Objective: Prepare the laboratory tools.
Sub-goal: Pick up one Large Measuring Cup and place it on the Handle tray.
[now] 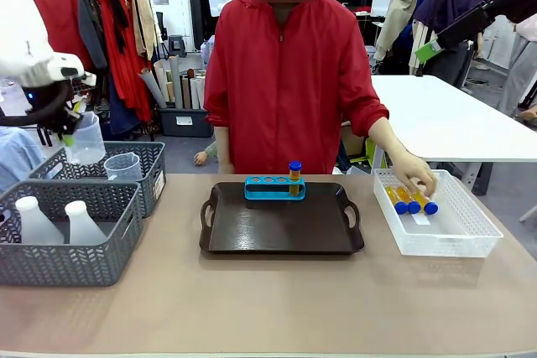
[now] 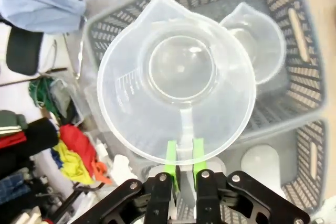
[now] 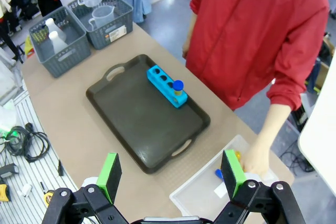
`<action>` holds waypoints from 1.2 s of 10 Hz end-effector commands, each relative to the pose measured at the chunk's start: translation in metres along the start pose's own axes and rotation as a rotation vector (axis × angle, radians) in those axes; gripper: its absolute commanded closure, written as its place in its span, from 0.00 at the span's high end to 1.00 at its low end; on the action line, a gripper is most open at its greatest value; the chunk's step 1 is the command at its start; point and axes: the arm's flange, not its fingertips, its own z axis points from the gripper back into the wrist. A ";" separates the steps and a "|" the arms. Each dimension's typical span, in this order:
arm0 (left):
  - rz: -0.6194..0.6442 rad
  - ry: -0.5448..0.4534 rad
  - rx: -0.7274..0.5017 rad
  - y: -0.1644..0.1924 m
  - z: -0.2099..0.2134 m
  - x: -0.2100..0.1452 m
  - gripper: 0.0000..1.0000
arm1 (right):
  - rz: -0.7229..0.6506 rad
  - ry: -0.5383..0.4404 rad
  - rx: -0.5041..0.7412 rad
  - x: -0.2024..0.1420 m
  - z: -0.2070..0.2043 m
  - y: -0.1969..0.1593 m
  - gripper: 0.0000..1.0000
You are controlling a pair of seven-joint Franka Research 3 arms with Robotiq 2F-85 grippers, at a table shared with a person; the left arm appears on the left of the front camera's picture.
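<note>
My left gripper (image 2: 182,161) is shut on the handle of a clear measuring beaker (image 2: 176,77), which hangs above the back grey basket (image 1: 147,157) at the table's left (image 1: 84,142). A second beaker (image 1: 123,165) stands in that basket. Two white conical flasks (image 1: 33,220) (image 1: 82,222) stand in the front grey basket (image 1: 75,262). The blue rack (image 1: 274,186) sits on the dark tray (image 1: 281,236) with one orange blue-capped tube (image 1: 294,173) in its right hole. More tubes (image 1: 409,200) lie in the white bin (image 1: 470,241) under the person's hand (image 1: 415,175). My right gripper (image 3: 170,174) is open, high above the table.
The person in a red jacket (image 1: 285,73) stands at the far side behind the tray. A white table (image 1: 453,115) stands behind at the right. Bare tabletop (image 1: 268,308) lies in front of the tray.
</note>
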 end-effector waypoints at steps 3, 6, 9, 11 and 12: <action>-0.180 -0.014 -0.058 -0.004 0.089 0.007 0.00 | 0.004 -0.007 0.008 0.000 0.001 0.000 1.00; -0.316 -0.029 -0.098 -0.004 0.161 0.010 0.00 | 0.004 -0.007 0.008 0.000 0.001 0.000 1.00; -0.386 -0.031 -0.103 -0.012 0.197 0.011 0.00 | 0.004 -0.007 0.008 0.000 0.001 0.000 1.00; -0.365 -0.024 -0.093 -0.018 0.195 0.001 0.00 | 0.004 -0.007 0.008 0.000 0.001 0.000 1.00; -0.365 -0.024 -0.093 -0.018 0.195 0.001 0.00 | 0.004 -0.007 0.008 0.000 0.001 0.000 1.00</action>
